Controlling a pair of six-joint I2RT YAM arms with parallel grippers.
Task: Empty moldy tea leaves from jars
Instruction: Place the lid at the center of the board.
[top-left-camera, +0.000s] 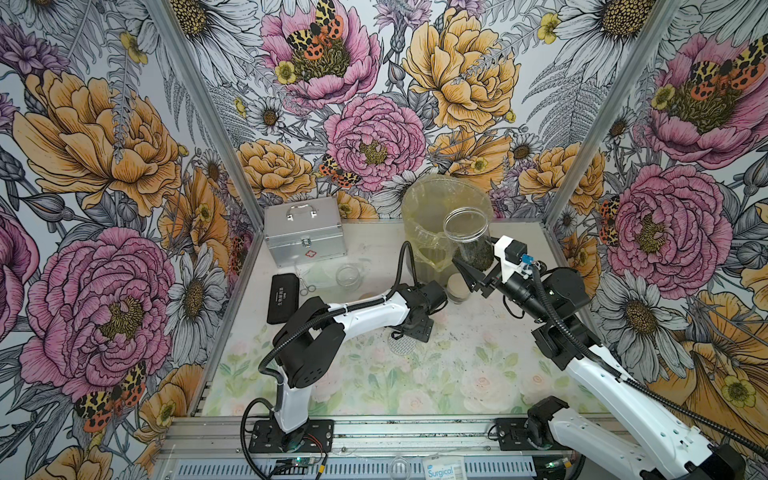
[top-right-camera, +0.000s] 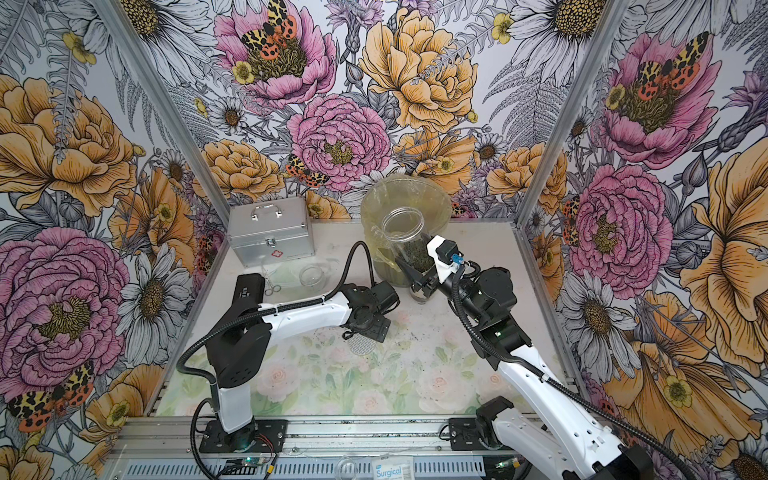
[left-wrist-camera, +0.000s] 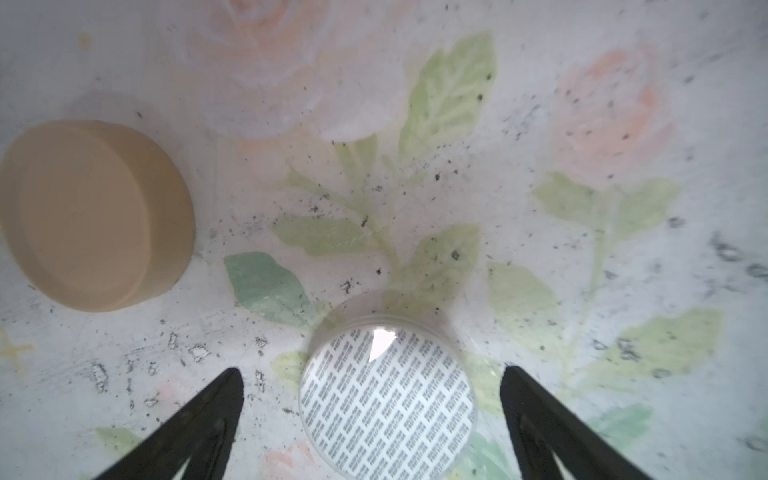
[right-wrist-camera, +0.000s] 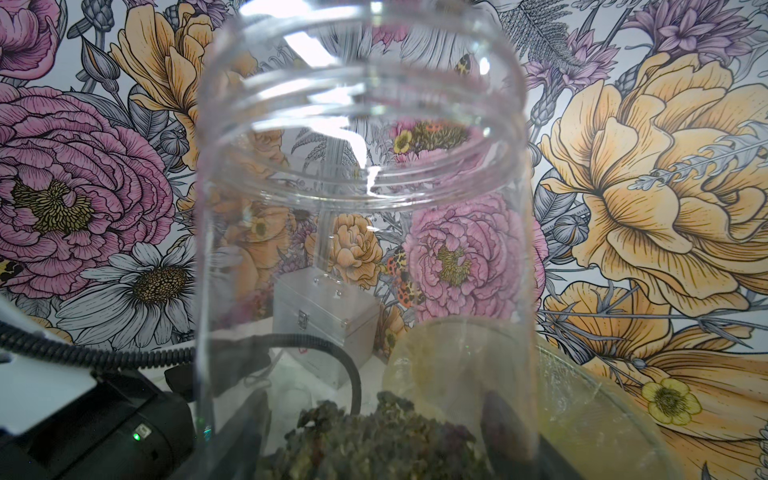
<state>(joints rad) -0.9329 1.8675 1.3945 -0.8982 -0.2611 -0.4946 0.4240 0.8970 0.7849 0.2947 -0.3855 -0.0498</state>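
My right gripper (top-left-camera: 473, 266) (right-wrist-camera: 378, 419) is shut on a clear, lidless jar (top-left-camera: 467, 237) (top-right-camera: 405, 237) (right-wrist-camera: 361, 249), held raised and nearly upright in front of the bin. Dark tea leaves (top-left-camera: 473, 253) (top-right-camera: 415, 255) (right-wrist-camera: 374, 440) lie in its bottom. My left gripper (top-left-camera: 409, 332) (left-wrist-camera: 371, 374) points down, open, its fingers apart on either side of a silver-white patterned lid (top-left-camera: 401, 345) (top-right-camera: 360, 345) (left-wrist-camera: 386, 399) that lies flat on the table. A second jar (top-left-camera: 458, 291) with a tan lid stands below the held jar. A third, empty jar (top-left-camera: 348, 275) (top-right-camera: 312, 275) stands further left.
A translucent bin (top-left-camera: 419, 208) (top-right-camera: 374, 199) lined with a yellow bag stands at the back. A loose tan lid (left-wrist-camera: 95, 216) rests near the left gripper. A silver case (top-left-camera: 305, 230), a black case (top-left-camera: 282, 297) and scissors (top-left-camera: 306, 286) sit at the back left. Crumbs dot the table.
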